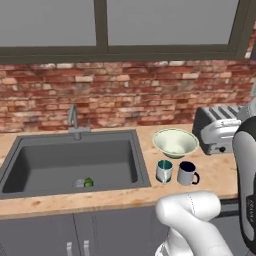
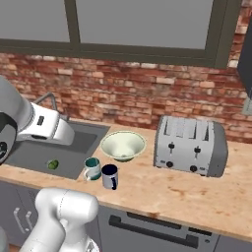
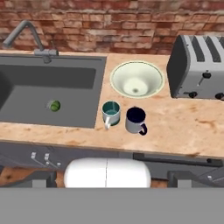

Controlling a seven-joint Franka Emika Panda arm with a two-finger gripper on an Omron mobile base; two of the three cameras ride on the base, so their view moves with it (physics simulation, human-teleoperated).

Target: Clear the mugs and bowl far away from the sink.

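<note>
Left to right on surface, just right of sink: teal mug, navy mug, both upright, mouths up, teal's handle toward near edge, navy's toward near right; bowl behind, upright. Probably rigid, light, slick, breakable; best taken at rim wall. Gripper released, jaws wide, holding nothing.

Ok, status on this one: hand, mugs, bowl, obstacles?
Hand open, empty. Both mugs and bowl on counter right of sink. Toaster beside bowl.
</note>
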